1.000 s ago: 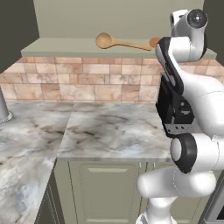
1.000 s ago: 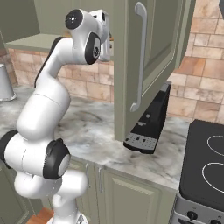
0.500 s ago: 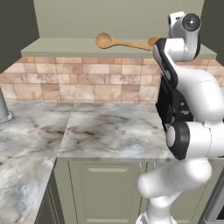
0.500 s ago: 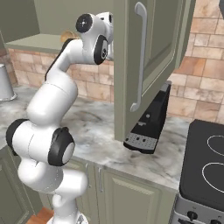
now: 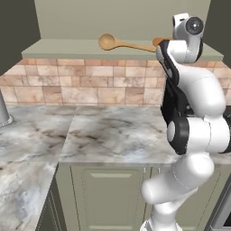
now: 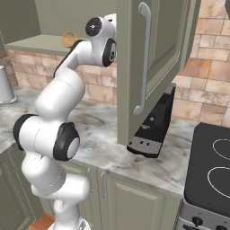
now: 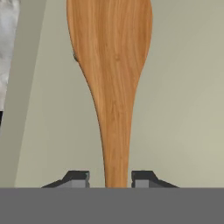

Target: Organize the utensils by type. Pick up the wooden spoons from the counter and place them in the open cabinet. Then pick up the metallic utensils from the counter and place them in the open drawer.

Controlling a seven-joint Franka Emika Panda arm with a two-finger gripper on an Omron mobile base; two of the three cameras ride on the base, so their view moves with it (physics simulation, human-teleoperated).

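Tan stone-tile backsplash (image 5: 90,85) behind the worktop; sage-green base units (image 5: 113,194) below. At the right edge, a black stovetop (image 6: 211,170); a dark angled block (image 6: 155,126) stands just beside it.

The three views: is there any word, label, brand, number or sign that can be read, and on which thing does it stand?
None: no readable text on the cabinet, the counter, the wooden spoons or the stove.
The knobs at the stove front are too small to show any marks.
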